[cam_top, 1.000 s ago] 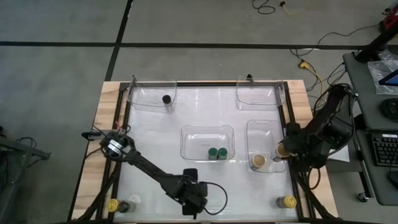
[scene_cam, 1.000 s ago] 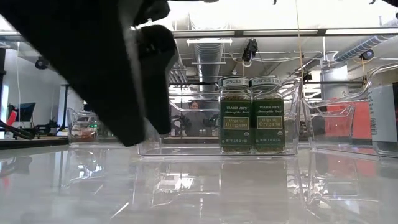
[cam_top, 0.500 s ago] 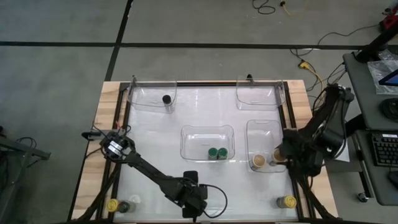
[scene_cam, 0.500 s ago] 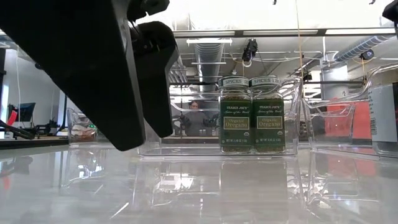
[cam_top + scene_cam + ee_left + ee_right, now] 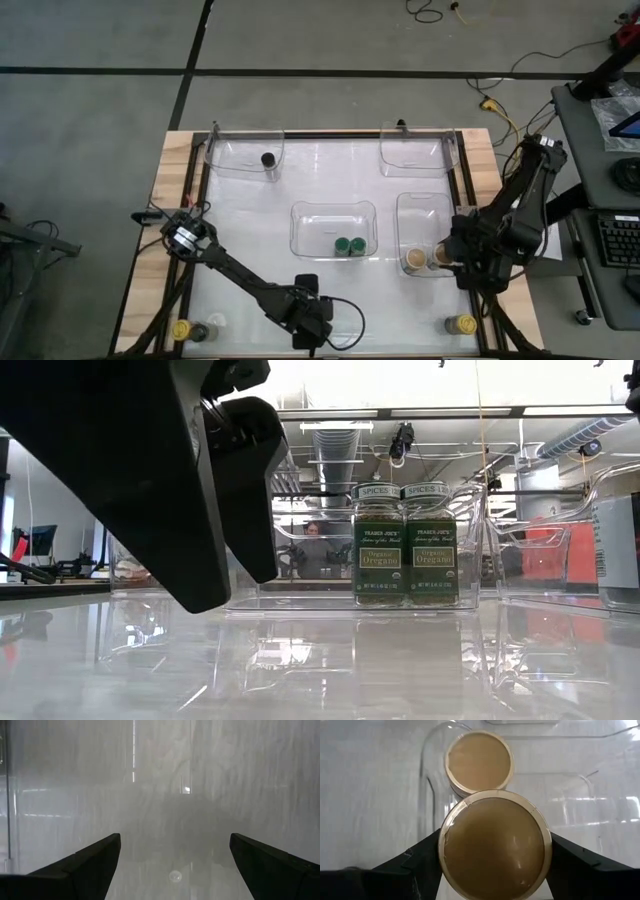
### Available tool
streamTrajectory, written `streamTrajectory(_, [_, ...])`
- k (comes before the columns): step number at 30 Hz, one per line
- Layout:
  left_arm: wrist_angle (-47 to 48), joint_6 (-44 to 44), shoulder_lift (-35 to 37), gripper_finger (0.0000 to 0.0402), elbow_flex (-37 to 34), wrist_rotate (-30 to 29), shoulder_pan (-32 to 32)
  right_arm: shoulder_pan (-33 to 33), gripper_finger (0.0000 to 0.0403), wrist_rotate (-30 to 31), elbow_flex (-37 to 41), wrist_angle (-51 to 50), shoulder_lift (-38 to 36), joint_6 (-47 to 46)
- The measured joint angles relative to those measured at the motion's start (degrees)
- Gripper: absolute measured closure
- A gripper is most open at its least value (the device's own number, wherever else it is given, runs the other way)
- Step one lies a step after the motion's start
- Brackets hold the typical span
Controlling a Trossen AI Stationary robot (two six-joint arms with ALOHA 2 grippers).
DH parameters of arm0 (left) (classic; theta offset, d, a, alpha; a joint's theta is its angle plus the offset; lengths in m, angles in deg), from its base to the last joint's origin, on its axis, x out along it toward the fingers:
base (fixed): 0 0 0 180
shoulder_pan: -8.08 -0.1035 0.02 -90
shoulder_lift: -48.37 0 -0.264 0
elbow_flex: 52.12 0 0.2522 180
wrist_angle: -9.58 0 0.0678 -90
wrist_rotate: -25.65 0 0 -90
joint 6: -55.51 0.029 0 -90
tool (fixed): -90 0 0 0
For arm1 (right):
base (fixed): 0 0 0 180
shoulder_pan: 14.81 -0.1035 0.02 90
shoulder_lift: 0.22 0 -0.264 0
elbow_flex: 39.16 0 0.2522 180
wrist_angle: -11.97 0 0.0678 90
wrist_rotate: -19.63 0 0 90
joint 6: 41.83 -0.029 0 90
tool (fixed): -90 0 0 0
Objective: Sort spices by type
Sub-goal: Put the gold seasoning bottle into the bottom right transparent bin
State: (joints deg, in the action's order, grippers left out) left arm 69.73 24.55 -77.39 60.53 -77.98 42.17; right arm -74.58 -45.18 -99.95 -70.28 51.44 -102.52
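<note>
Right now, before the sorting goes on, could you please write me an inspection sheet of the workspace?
Surface: glossy white table, wooden edges.
Job's things: two green jars in the centre tray; one tan jar in the right tray; black jar in the far-left tray; yellow jars at both near corners.
Clutter: nothing seen.
Grippers: right gripper holds the second tan jar over the right tray; left gripper open, empty.
Cables: on the floor.
Surroundings: desk, keyboard.

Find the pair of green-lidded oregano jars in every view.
High view: green jars in the middle tray, near its right front corner.
Low view: green jars right of centre, inside that same tray, the shared landmark.
Left wrist view: absent.
Right wrist view: absent.
</note>
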Motion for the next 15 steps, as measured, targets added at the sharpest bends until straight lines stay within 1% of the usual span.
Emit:
streamTrajectory(3, [-0.1, 0.4, 0.0, 0.0043, 0.0, -0.1, 0.0, 0.0, 0.0134, 0.6, 0.8, 0.3, 0.2, -1.1])
streamTrajectory(8, [-0.2, 0.5, 0.0, 0.0043, 0.0, -0.1, 0.2, 0.0, 0.0134, 0.5, 2.6, 3.5, 1.1, -1.8])
streamTrajectory(15, [-0.3, 0.5, 0.1, 0.0043, -0.4, -0.2, 0.3, 0.0, 0.0134, 0.2, 2.7, 4.7, 4.3, -1.5])
